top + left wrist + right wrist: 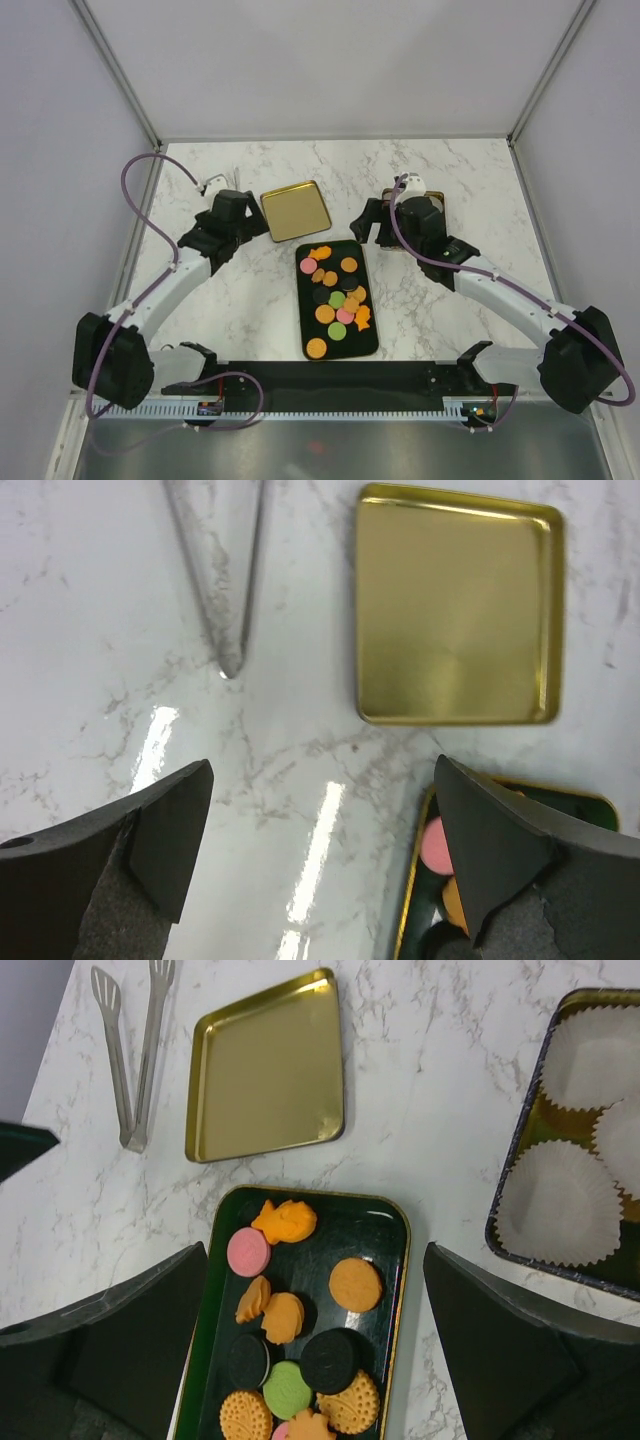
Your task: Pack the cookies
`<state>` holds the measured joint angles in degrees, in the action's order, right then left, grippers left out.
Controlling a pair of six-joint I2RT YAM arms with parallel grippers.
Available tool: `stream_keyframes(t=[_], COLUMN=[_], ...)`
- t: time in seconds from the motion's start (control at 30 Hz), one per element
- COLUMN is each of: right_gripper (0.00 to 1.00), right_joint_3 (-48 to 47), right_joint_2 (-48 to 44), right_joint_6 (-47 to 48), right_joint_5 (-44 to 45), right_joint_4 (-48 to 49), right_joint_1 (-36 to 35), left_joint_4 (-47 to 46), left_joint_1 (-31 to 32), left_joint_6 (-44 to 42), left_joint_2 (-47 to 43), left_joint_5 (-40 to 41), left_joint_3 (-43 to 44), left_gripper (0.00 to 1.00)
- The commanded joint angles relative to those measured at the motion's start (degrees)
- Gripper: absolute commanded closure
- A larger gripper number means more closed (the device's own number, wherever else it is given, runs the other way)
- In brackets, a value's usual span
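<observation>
The cookies lie in a black tray at the table's middle: orange, pink, green and dark brown rounds and a few orange shaped ones. In the right wrist view the cookies sit in the tray directly below my right gripper, which is open and empty. My right gripper hovers at the tray's far right corner. My left gripper is open and empty, left of the tray's far end. Its wrist view shows the left gripper over bare marble, with a pink cookie beside its right finger.
A gold square lid lies upside down beyond the tray, also in the wrist views. Metal tongs lie to its left. A tin with white paper cups sits at the right, mostly under my right arm.
</observation>
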<state>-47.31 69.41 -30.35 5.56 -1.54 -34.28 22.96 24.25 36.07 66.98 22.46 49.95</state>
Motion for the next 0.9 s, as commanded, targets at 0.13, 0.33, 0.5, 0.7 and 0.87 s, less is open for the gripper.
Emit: stream_keyframes(t=[0.13, 0.33, 0.5, 0.7, 0.87], right_gripper=[0.02, 0.02, 0.02, 0.02, 0.02], right_joint_3=[-1.82, -1.47, -1.03, -0.68, -0.77], right_joint_2=[0.91, -0.15, -0.76, -1.12, -0.59], right_joint_6=[0.11, 0.29, 1.34, 1.87, 1.79], right_joint_5=[-5.38, -5.47, -5.47, -5.12, -5.30], right_joint_4=[-0.13, -0.39, -1.27, -1.89, -1.80], right_joint_1=[0.00, -0.08, -0.08, -0.08, 0.00], left_joint_4=[-9.07, -8.73, -6.44, -3.98, 0.06], left_joint_1=[-11.85, -14.84, -17.21, -18.89, -20.47], left_joint_6=[-0.21, -3.99, -4.17, -5.66, -8.46], left_joint_2=[19.63, 33.46, 41.21, 44.90, 48.76], left_joint_5=[2.69, -0.75, -1.10, -5.14, -10.75], left_joint_3=[7.16, 17.62, 22.99, 27.65, 32.21], left_gripper=[0.00, 0.00, 0.01, 0.03, 0.03])
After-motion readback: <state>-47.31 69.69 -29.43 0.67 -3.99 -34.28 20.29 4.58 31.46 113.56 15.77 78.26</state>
